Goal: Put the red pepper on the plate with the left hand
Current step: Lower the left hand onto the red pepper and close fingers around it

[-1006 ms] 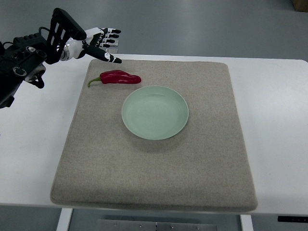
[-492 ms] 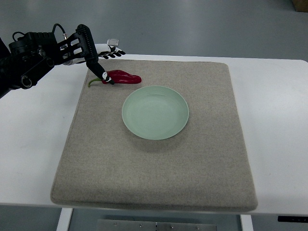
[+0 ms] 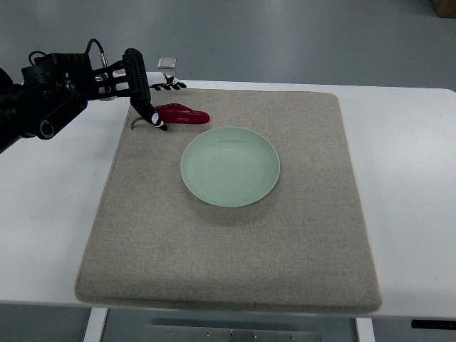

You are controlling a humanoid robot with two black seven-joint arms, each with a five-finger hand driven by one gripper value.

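Note:
A red pepper (image 3: 187, 114) with a green stem lies on the beige mat (image 3: 228, 256), just up-left of a pale green plate (image 3: 229, 166). My left hand (image 3: 158, 103) comes in from the upper left and hovers over the pepper's stem end. Its fingers are spread, the thumb tip down by the stem and the other fingers beyond the pepper. It holds nothing. The right hand is out of view.
The mat covers most of a white table (image 3: 406, 157). A small grey-white object (image 3: 167, 63) sits at the table's back edge behind the hand. Grey floor shows beyond the table.
My left hand has moved right and down from the mat's back-left corner to over the pepper's stem end. The pepper and plate have not moved.

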